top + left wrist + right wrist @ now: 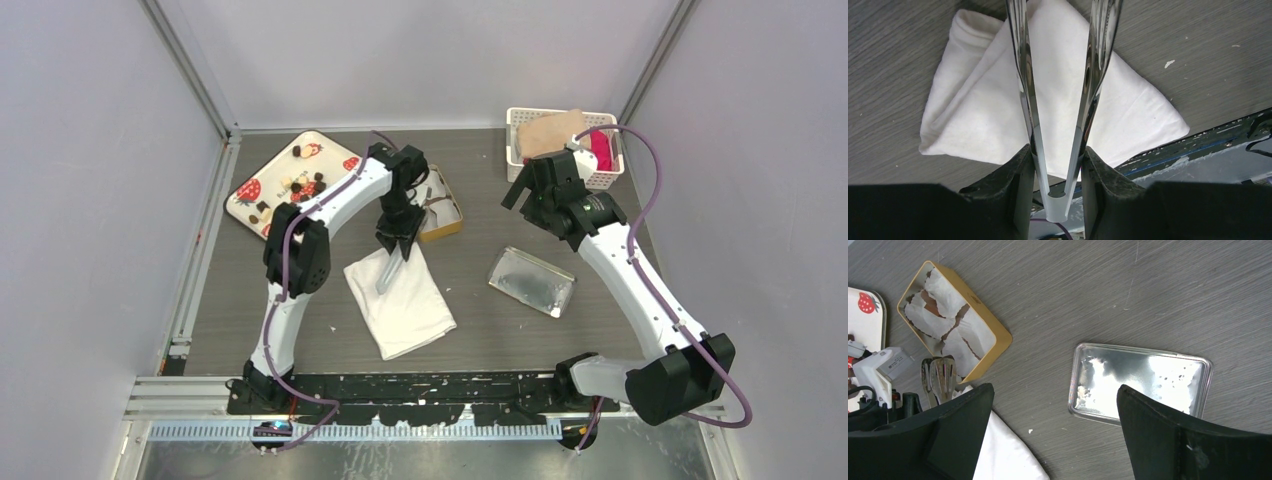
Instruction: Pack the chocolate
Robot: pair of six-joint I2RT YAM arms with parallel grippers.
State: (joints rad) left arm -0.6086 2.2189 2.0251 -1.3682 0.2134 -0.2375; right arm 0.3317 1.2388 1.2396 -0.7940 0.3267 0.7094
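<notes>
Steel tongs [1025, 75] sit pinched at their joined end in the left hand [1058, 155], their arms spread above a folded white cloth [973, 115] on the worktop [480, 190]. The right hand [1053, 395] hangs wide open and empty over a silver lid [1140, 377]. The chocolate [297, 152] lies on the strawberry tray [335, 142], left of the gold tin [993, 337].

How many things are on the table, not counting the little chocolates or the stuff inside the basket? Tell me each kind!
Strawberry tray: 1
Gold tin: 1
Silver lid: 1
White basket: 1
White cloth: 1
Tongs: 1
Total: 6
</notes>
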